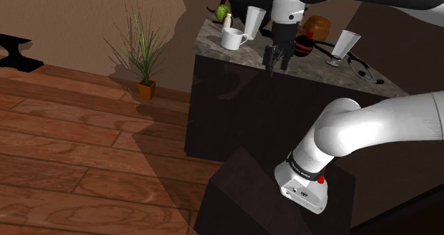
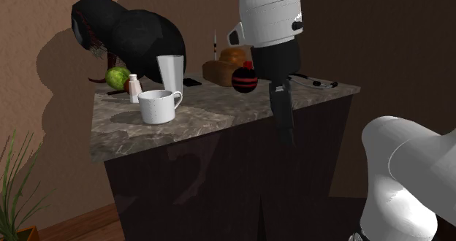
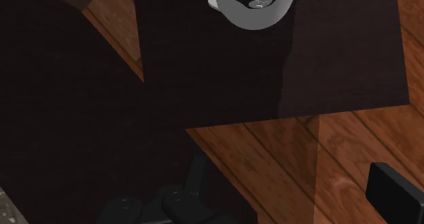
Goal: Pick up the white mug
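- Near the counter's [image 2: 219, 112] front edge, toward its corner on the second exterior view's left, the white mug [image 2: 157, 106] stands upright with its handle turned toward the gripper's side.
- Off that front edge hangs the gripper [image 1: 276, 61], its fingers spread, empty and pointing down, with the tips below the top's level and well apart from the mug.
- It likely has to rise clear of the edge before crossing to the mug.
- A tall cup [image 2: 170, 73] stands just behind the mug and a small shaker [image 2: 134, 88] beside it, so the approach is tight.
- A green fruit [image 2: 117, 77], a loaf [image 2: 223, 71] and a dark red ball [image 2: 245, 79] sit toward the back edge.
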